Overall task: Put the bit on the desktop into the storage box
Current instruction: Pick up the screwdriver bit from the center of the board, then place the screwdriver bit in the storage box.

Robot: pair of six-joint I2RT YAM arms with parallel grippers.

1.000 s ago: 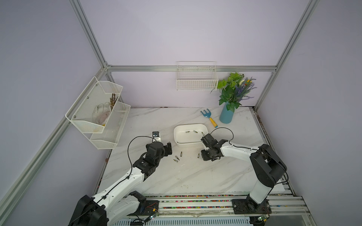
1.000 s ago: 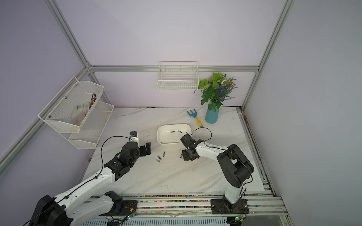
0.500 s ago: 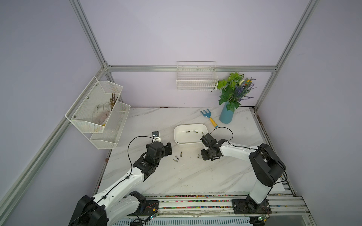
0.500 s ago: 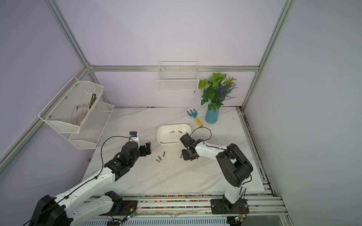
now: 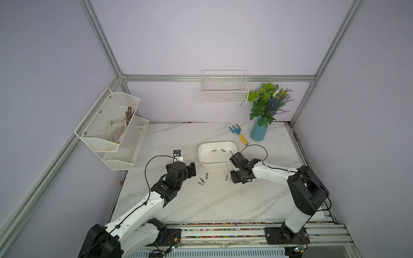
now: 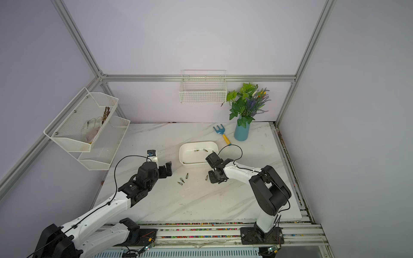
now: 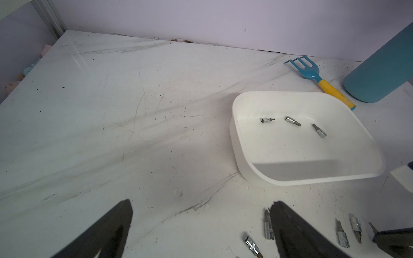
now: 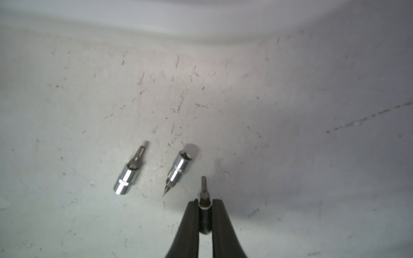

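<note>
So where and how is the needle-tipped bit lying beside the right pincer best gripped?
Probably by its thick chrome barrel, not the thin tip. The needle-tipped bit lies flat on the desktop, so come straight down from above, closing across the barrel; the gap to the neighbouring bit leaves room on that side.

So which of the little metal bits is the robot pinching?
The bit clamped in the right gripper, tip sticking out. The blunt bit and the pointy bit beside it lie loose on the table.
</note>
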